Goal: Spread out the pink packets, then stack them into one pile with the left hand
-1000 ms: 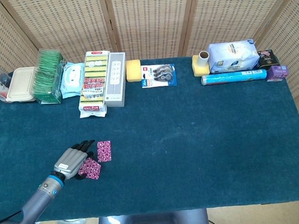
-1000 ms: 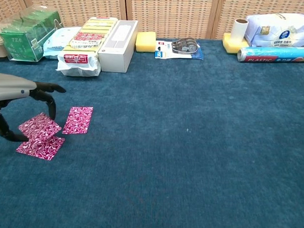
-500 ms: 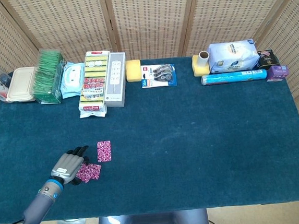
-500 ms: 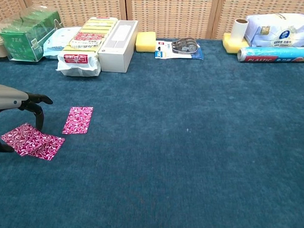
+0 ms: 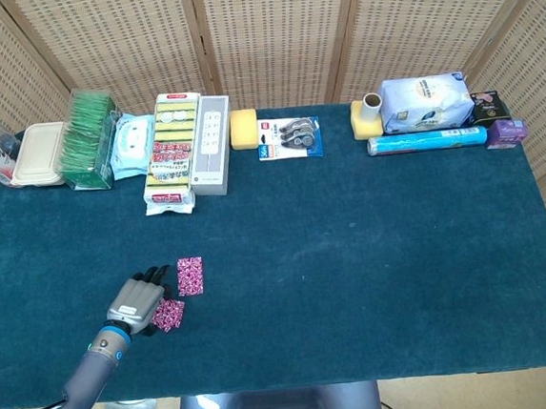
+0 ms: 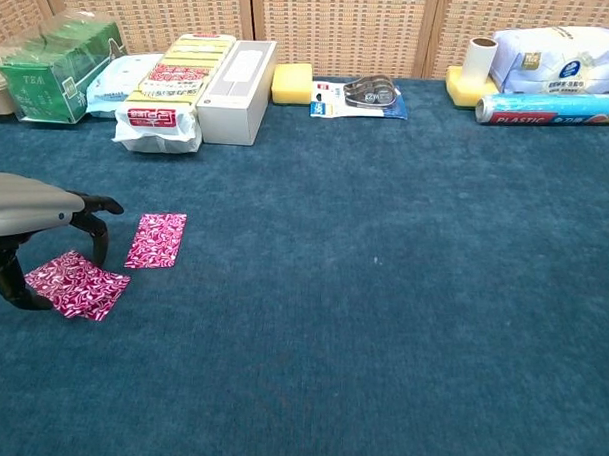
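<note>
Near the table's (image 5: 354,255) front-left corner, the left hand (image 6: 29,228) arches its curled fingers over two overlapping pink packets (image 6: 75,283), holding the upper one between thumb and fingers; a third packet (image 6: 156,240) lies just beside. Stacking appears underway; next, that third packet needs gathering in.

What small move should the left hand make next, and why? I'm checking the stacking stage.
Probably slide the overlapping packets under the left hand toward the lone packet, or fetch that one, since it lies apart, flat on the cloth.
</note>
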`<state>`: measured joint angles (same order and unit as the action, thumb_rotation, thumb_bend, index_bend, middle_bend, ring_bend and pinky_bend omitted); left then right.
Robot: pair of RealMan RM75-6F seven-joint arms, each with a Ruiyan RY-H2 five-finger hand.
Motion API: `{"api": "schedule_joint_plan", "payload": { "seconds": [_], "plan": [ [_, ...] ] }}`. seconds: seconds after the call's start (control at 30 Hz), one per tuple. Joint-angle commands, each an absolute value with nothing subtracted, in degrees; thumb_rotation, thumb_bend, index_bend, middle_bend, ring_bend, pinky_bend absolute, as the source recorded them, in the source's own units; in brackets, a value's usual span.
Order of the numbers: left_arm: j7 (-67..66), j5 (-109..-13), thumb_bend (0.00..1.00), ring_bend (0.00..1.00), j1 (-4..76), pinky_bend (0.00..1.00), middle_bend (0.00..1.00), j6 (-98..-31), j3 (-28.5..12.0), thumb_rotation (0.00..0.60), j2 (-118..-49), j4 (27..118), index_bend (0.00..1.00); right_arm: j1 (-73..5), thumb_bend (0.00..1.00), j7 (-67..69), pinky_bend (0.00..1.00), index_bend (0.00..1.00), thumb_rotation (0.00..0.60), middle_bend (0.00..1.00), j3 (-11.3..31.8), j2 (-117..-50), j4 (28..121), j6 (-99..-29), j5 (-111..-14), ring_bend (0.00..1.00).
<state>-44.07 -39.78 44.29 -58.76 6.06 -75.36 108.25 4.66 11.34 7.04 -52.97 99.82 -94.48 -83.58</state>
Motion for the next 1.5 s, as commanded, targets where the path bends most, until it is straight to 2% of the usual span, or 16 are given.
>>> {"api": "schedule_joint_plan", "payload": {
  "seconds": [0.03,0.33,0.67,0.97,1.07,1.2,1.33,1.5],
  "plan": [
    [-44.7,-39.6,0.23,0.0,44.3,0.16,0.0,-59.7,6.2,0.6,-76.0,107.8,0.38,4.7,0.23,11.4,0.0,0.18,0.6,0.05,7.0,-53.0,99.8,-94.4,-83.6,0.0],
    [-45.8,-38.2,0.23,0.0,44.4,0.16,0.0,-61.2,6.1,0.6,-77.3,107.2,0.38,4.7,0.23,11.8,0.0,0.18,0.6,0.05,7.0,-52.8,99.7,-94.4,-83.4,0.0],
    [-46.7,-37.4,0.14,0.0,44.8,0.17,0.0,-61.6,6.2,0.6,-77.4,108.0,0.38,4.7,0.23,12.1,0.0,0.18,0.6,0.05,7.2,-52.6,99.8,-94.4,-83.3,0.0],
    [-45.9,-38.4,0.13,0.0,44.9,0.17,0.0,-61.5,6.0,0.6,-76.8,108.3,0.38,4.9,0.23,12.4,0.0,0.18,0.6,0.05,7.0,-52.8,99.5,-94.7,-83.5,0.0],
    [-42.1,-44.7,0.15,0.0,44.1,0.17,0.0,-60.2,5.8,0.6,-76.2,107.4,0.38,4.9,0.23,12.5,0.0,0.18,0.6,0.05,7.1,-52.7,99.4,-94.6,-83.4,0.0],
    [-33.3,-60.9,0.19,0.0,42.6,0.17,0.0,-58.6,6.2,0.6,-75.5,102.7,0.38,4.8,0.23,12.3,0.0,0.18,0.6,0.05,7.0,-52.7,99.5,-94.5,-83.5,0.0],
    [-21.9,-81.0,0.19,0.0,41.3,0.17,0.0,-62.1,8.0,0.6,-76.6,91.0,0.38,4.9,0.23,12.4,0.0,0.18,0.6,0.05,7.1,-52.7,99.5,-94.7,-83.3,0.0],
    [-15.8,-92.7,0.2,0.0,41.8,0.18,0.0,-65.0,9.6,0.6,-78.4,77.6,0.34,4.8,0.23,11.9,0.0,0.18,0.6,0.05,7.0,-52.8,99.6,-94.6,-83.5,0.0]
  ]
}}
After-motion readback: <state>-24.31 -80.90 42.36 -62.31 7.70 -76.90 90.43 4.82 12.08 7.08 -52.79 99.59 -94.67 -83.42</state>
